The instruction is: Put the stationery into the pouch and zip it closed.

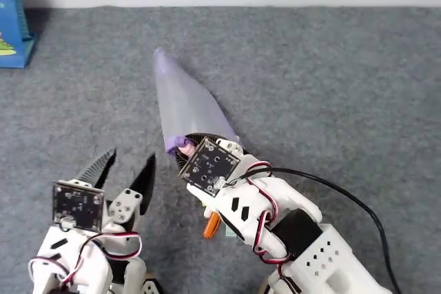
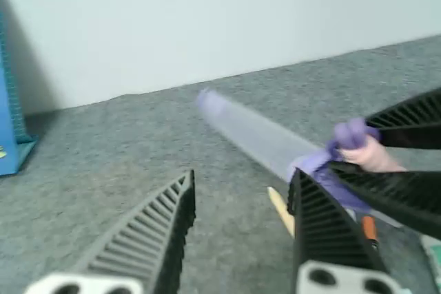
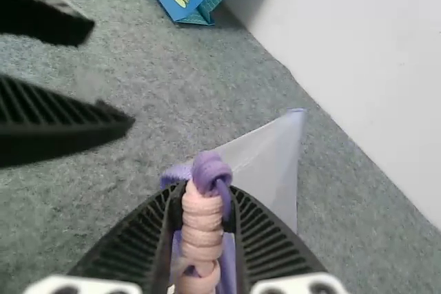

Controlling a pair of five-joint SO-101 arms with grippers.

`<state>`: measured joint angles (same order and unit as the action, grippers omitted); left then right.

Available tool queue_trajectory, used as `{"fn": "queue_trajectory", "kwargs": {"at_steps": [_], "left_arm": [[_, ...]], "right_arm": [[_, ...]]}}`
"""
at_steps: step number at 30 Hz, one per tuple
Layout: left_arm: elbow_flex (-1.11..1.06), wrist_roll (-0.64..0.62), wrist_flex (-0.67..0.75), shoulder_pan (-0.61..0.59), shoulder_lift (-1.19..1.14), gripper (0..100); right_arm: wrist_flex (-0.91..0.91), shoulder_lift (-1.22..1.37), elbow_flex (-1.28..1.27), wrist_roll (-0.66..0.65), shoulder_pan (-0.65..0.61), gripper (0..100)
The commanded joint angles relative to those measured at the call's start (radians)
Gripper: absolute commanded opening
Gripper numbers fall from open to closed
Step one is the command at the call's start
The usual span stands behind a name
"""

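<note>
The pouch hangs from the right gripper above the grey carpet as a pale lilac, see-through sleeve. It tapers to a point at its far end and widens toward the arms.

At the pouch's near, wide end, the right gripper is pressed together on a pink and purple cord. The cord looks like the zip pull, with its knot standing up between the fingers. Beside the pouch, on its left flank and not touching it, the left gripper hovers with its fingers about half open and nothing between them.

Just under the pouch's near end, a pale wooden stick that looks like a pencil lies on the carpet. An orange-tipped piece lies there too, below the right arm. These appear to be the stationery, and they appear to be outside the pouch, though I cannot tell whether anything is already inside. Well beyond the pouch's left side, a blue box stands at the wall.

I judge the step in hand to be work on the zip, most likely holding or drawing the pull so the mouth stays open. Loading seems not yet done. The next move calls for the free left gripper to go to the raised pouch and take hold of it. The right gripper must keep hold of the cord meanwhile. The soft pouch may slide or collapse unless it is held steady.
</note>
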<state>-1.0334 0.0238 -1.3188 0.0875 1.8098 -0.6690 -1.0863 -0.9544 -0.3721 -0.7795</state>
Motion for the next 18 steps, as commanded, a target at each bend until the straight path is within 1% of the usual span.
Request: {"fn": "queue_trajectory", "kwargs": {"at_steps": [1,5,13,18], "left_arm": [[-0.022,0.008,0.023,0.08,0.008,21],[-0.067,0.011,0.032,0.075,0.008,21],[-0.038,0.011,-0.012,0.084,0.009,21],[-0.044,0.011,-0.006,0.084,0.009,21]], "right_arm": [[0.025,0.004,0.014,0.003,-0.027,0.7],[0.025,0.002,0.014,0.003,-0.022,0.7],[0.05,0.002,0.015,0.003,-0.007,0.8],[0.074,0.002,0.015,0.005,0.007,0.8]]}}
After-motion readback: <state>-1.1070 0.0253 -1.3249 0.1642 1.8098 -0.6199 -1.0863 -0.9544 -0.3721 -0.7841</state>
